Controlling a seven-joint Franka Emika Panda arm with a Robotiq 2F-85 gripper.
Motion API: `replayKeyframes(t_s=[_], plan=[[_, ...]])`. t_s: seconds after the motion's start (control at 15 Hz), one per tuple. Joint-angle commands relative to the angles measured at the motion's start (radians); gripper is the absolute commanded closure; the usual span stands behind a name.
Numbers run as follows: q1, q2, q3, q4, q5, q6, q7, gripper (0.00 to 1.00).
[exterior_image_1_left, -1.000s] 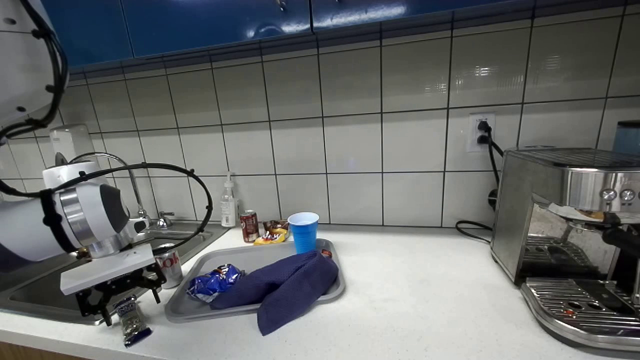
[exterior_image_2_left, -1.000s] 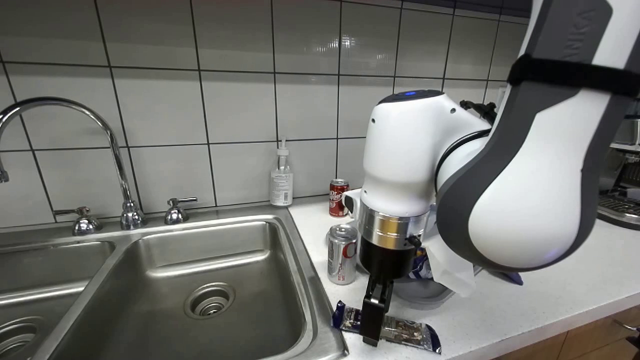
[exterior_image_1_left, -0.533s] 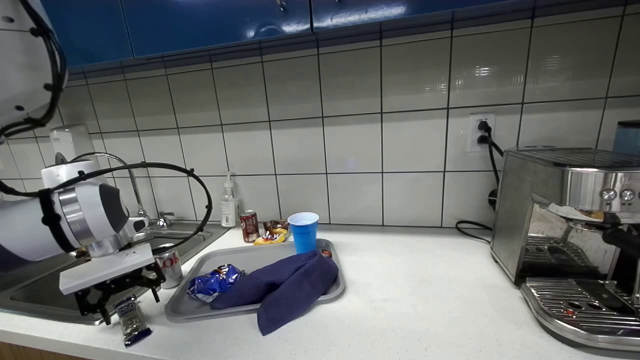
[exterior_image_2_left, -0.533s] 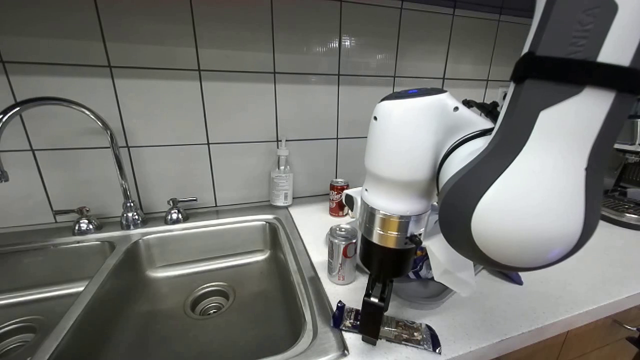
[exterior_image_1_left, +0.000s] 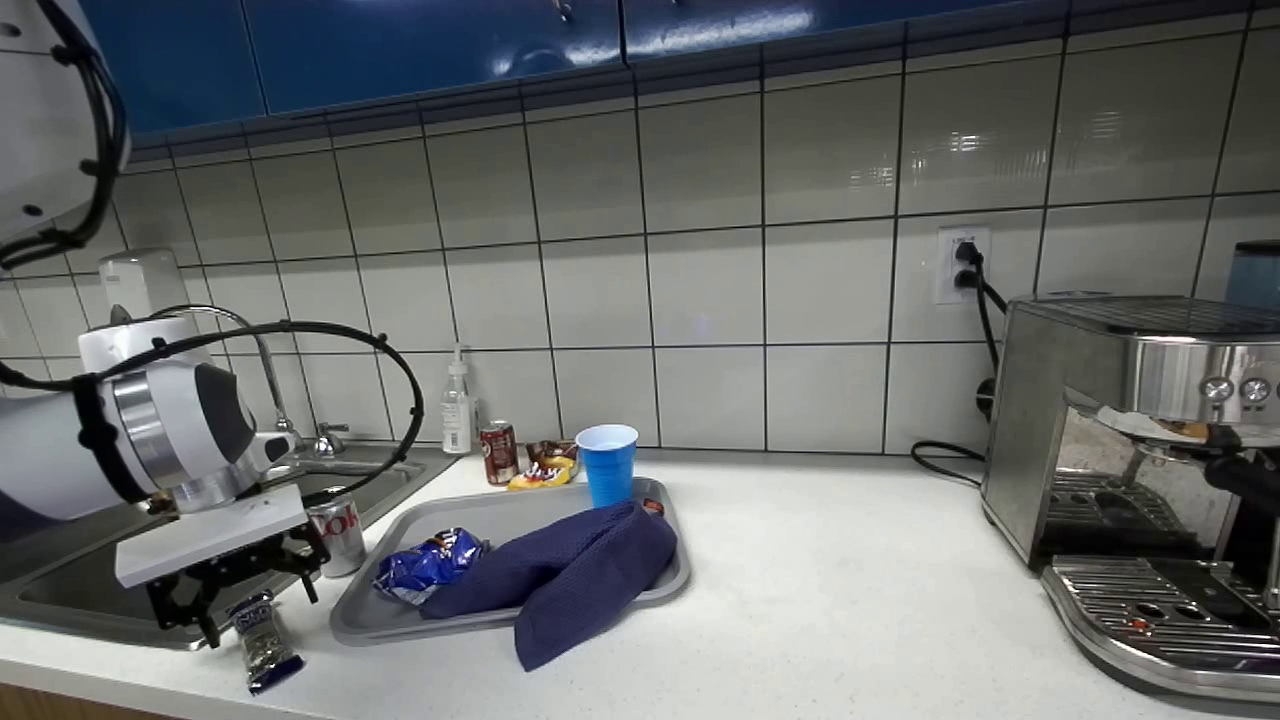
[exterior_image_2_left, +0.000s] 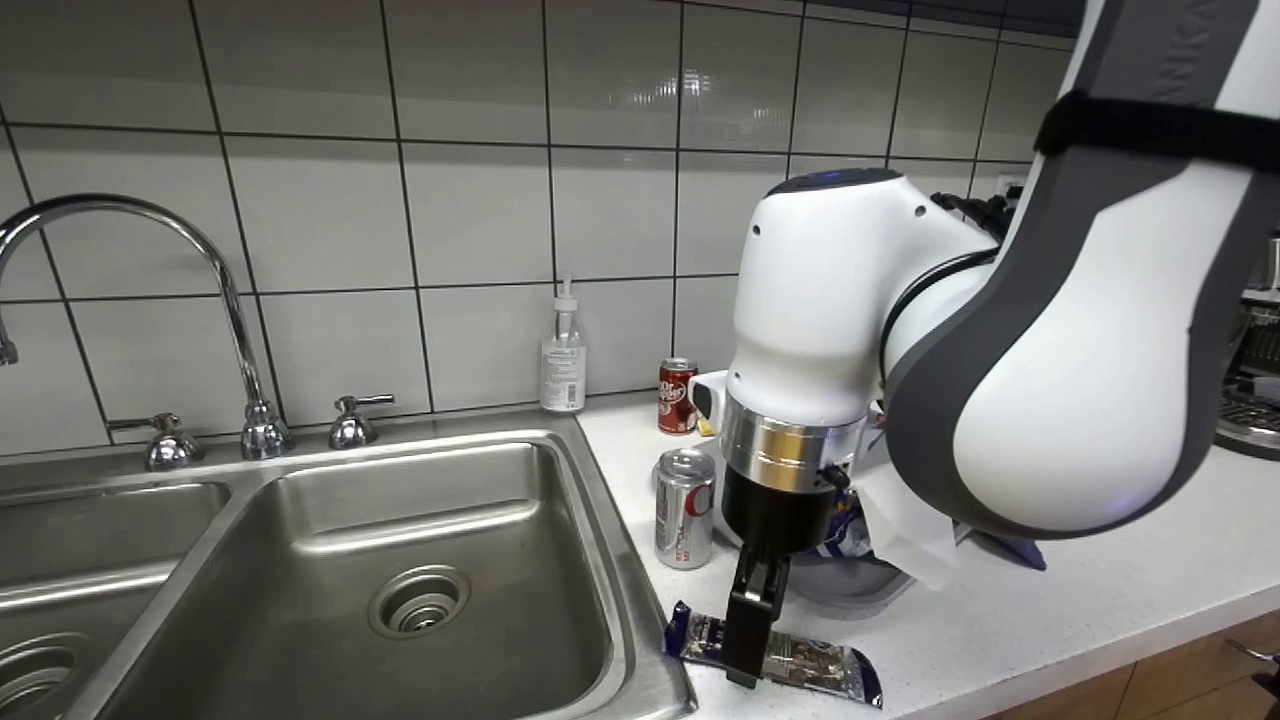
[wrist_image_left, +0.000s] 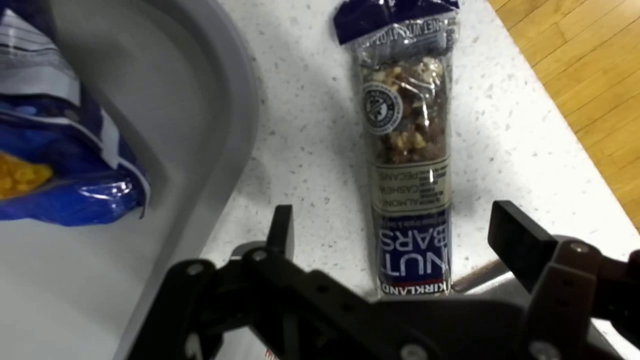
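Note:
My gripper (wrist_image_left: 392, 215) stands open, its black fingers (wrist_image_left: 283, 227) spread wide on either side of a wrapped nut bar (wrist_image_left: 410, 125). Bare space shows between each finger and the wrapper. The bar lies on the white counter, near the sink corner; its printed end is partly cut off by the gripper's body in the wrist view. Both exterior views show the bar (exterior_image_1_left: 265, 648) under the gripper (exterior_image_1_left: 262, 618), whose front finger covers part of the wrapper (exterior_image_2_left: 815, 662) from one side. How high the fingertips are above the counter I cannot tell.
Close beside is a grey tray (exterior_image_1_left: 350, 615) with a blue snack bag (exterior_image_1_left: 432, 565), a navy cloth (exterior_image_1_left: 590, 575) and a blue cup (exterior_image_1_left: 607, 470). A silver can (exterior_image_2_left: 685, 510) stands between sink (exterior_image_2_left: 590, 560) and tray. A red can (exterior_image_2_left: 677, 395) and soap bottle (exterior_image_2_left: 563, 360) stand behind.
The arm has shifted slightly, its upper links more than the gripper, which has drifted a little in the exterior views. The jaws stay open and the bar has not moved.

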Motion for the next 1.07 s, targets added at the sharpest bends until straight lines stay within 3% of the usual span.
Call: replayKeyframes(t_s=[0.0, 0.07, 0.27, 0.73, 1.0], plan=[[-0.005, -0.046, -0.006, -0.035, -0.011, 0.011, -0.009, 0.06], [-0.006, -0.047, -0.007, -0.038, -0.012, 0.015, -0.01, 0.26], [-0.006, -0.052, -0.007, -0.042, -0.012, 0.016, -0.011, 0.37], [-0.008, -0.057, -0.005, -0.051, -0.011, 0.018, -0.013, 0.94], [0.003, -0.071, -0.021, -0.057, -0.015, 0.001, -0.002, 0.93]])
